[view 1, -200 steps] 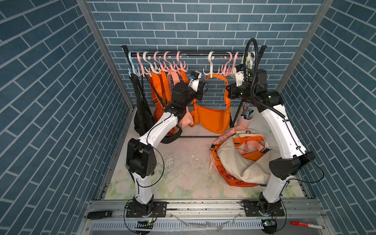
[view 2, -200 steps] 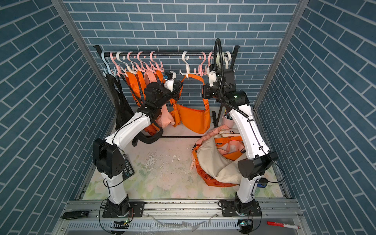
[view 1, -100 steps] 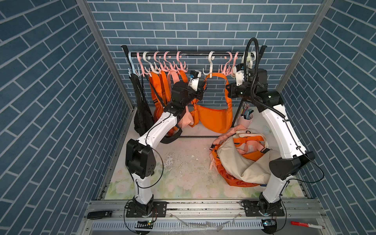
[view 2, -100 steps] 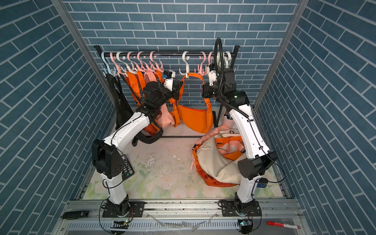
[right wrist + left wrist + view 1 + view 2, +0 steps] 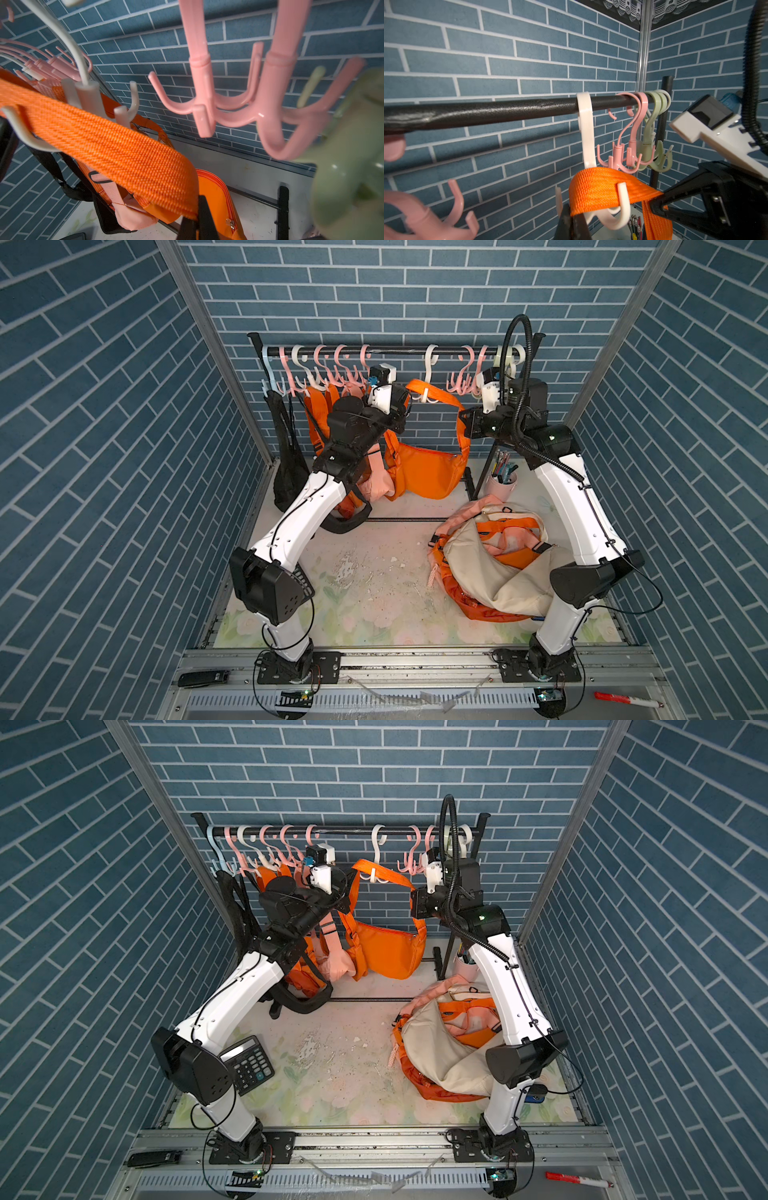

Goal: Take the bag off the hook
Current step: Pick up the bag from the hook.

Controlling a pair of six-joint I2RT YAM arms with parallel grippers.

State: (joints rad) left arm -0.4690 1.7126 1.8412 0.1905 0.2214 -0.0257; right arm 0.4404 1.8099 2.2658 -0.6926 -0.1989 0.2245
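**While my left tool (image 5: 572,220) and right tool (image 5: 197,220) pinch its orange woven strap (image 5: 438,393), the orange fabric sling bag (image 5: 428,472) is still on the white plastic multi-prong hook (image 5: 586,133)**

Where the strap crosses the hook, it lies flat in the cradle of the prongs, and in the left wrist view one upturned white tip stands in front of the webbing. My left tool is closed narrow on the strap just to the 9 o'clock side of the hook, its black fingers (image 5: 563,226) meeting on the webbing. My right tool is clamped narrow on the same strap at the 3 o'clock side of the hook and lower down, where the webbing bends toward the bag. Between the two grips the strap rises to a peak at the hook.

The pouch of the bag hangs below the hook, between my two arms. I cannot tell whether its bottom touches the tabletop (image 5: 374,593).

The hook hangs from the black metal rail (image 5: 395,351) at 12 o'clock. Toward 9 o'clock along the rail, pink plastic hooks (image 5: 332,373) carry more orange bags (image 5: 320,414), and a black bag (image 5: 286,456) hangs at the far end. Toward 3 o'clock hang further pink hooks (image 5: 463,379) and pale green ones (image 5: 652,133).

On the tabletop at 4 o'clock lies a heap of beige, orange and pink bags (image 5: 494,568). A pink cup of pens (image 5: 500,485) stands at 2 o'clock. In a top view, a grey calculator (image 5: 247,1063) lies at 8 o'clock.
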